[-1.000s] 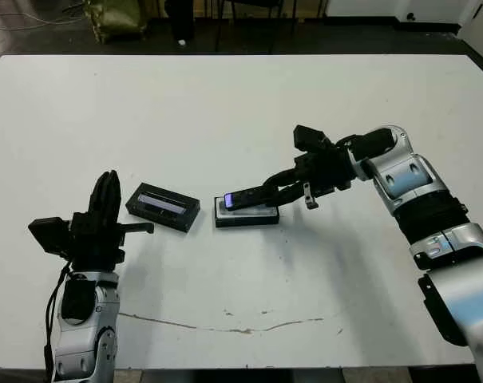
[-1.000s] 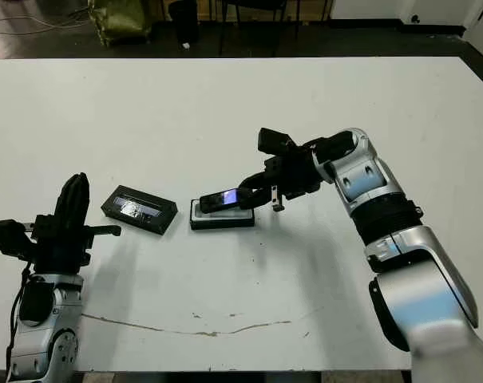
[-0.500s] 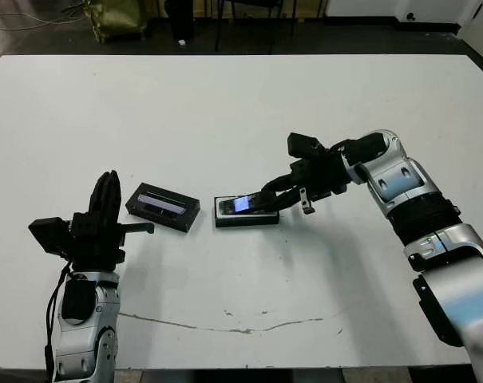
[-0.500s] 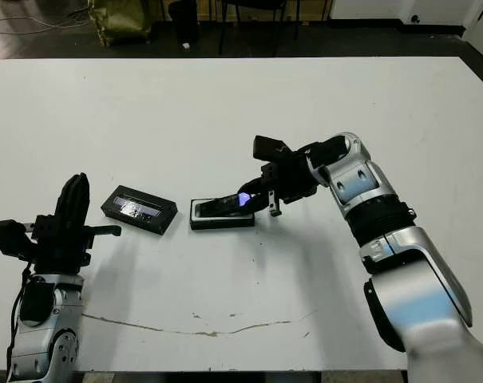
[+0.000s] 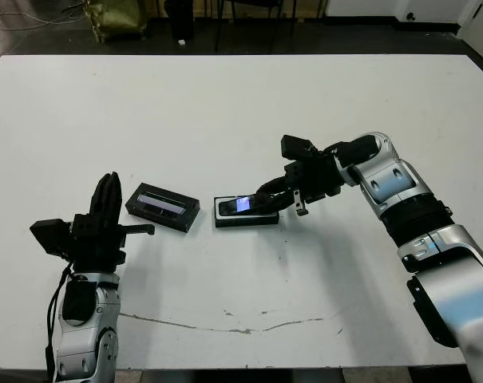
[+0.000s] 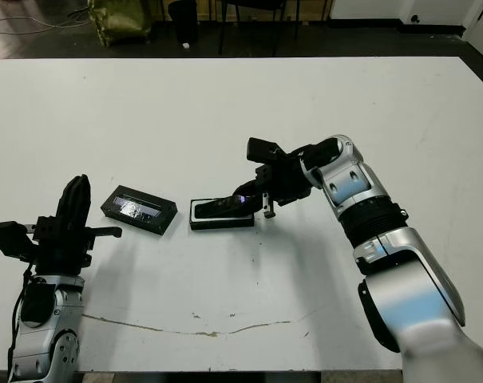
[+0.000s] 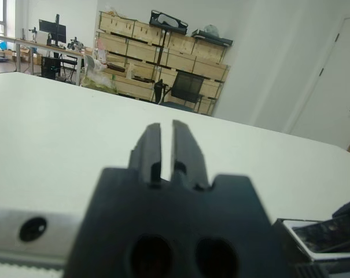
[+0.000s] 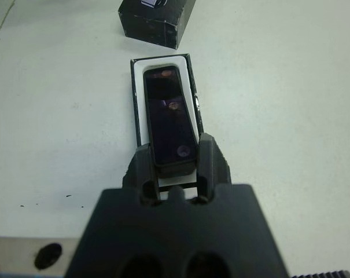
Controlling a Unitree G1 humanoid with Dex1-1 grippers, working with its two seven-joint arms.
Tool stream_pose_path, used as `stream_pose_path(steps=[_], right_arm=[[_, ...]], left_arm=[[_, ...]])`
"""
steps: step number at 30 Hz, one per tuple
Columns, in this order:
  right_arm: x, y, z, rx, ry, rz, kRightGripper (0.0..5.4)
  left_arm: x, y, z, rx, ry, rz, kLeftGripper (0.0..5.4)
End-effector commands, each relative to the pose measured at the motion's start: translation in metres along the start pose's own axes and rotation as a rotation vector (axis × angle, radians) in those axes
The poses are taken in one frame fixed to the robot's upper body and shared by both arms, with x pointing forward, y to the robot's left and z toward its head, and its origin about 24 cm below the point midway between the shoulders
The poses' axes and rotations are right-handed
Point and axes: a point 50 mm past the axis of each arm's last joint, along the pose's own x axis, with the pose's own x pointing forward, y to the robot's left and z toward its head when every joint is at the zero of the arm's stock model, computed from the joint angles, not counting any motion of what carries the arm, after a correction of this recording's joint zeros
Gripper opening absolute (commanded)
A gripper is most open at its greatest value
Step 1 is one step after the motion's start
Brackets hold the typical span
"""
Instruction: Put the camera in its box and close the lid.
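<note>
Legible text: none showing. The camera is displaying only glossy reflections and a purple patch, no lettering. The box and the lid are bearing no readable print; a white mark at the lid's upper edge in the right wrist view is appearing too small to read. The surface is carrying no labels.
</note>
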Motion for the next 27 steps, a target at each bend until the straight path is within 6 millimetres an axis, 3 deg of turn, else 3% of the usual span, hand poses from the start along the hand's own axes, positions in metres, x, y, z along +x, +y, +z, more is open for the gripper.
stream_pose_path(steps=[1,7,13,27], right_arm=[[0.009,0.004,0.001,-0.003,0.004,0.016,0.07],[0.016,0.005,0.005,-0.021,0.009,0.033,0.07],[0.011,0.003,0.005,0.025,0.027,0.004,0.07],[-0.002,-0.004,0.005,0.018,0.022,-0.049,3.07]], left_arm=[[-0.004,0.003,-0.005,0.003,0.035,0.013,0.00],[-0.005,0.002,-0.005,0.005,0.038,0.014,0.00],[-0.005,0.003,-0.005,-0.004,0.035,0.014,0.00],[-0.005,0.002,-0.005,0.001,0.044,0.016,0.00]])
